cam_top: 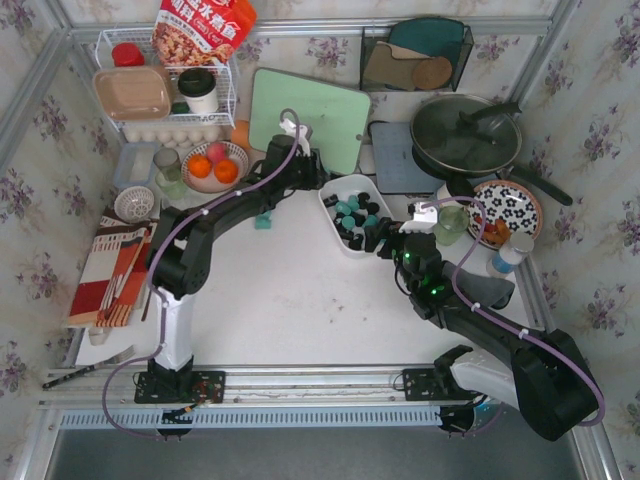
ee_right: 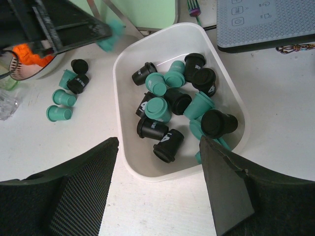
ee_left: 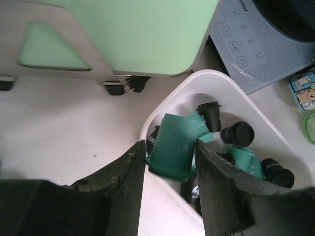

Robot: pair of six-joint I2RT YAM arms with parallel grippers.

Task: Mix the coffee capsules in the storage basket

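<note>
Left gripper (ee_left: pixel 171 147) hangs at the storage basket's (ee_left: pixel 222 87) far-left rim, its two fingers close around a teal capsule (ee_left: pixel 174 132) that tilts over the edge. A thin dark gap shows at one finger, so I cannot tell whether the capsule is clamped or only flanked. Below and beyond it, inside the basket, lie more capsules, black and teal. Right gripper (ee_right: pixel 158 141) hovers over the basket's near end with its fingers spread wide and nothing between them. The coffee capsules (ee_right: pixel 157 108) beneath it lie in a loose jumble on the basket floor, teal and black ones interleaved, some on their sides and some mouth-up, several black ones bearing white print. Just left of the basket, on the white table (cam_top: pixel 300 300), a few loose capsules (ee_right: pixel 64 97) rest apart from the rest: three teal and two black, close together. Beyond the basket's far-left corner a pale green cutting board (ee_left: pixel 147 34) leans upright. Past the basket's far-right corner sits a grey induction cooker (ee_right: pixel 266 24), its touch panel towards the basket, with a lidded frying pan (cam_top: pixel 465 135) on it. Farther left of the basket stands a bowl of oranges (cam_top: pixel 213 165).
</note>
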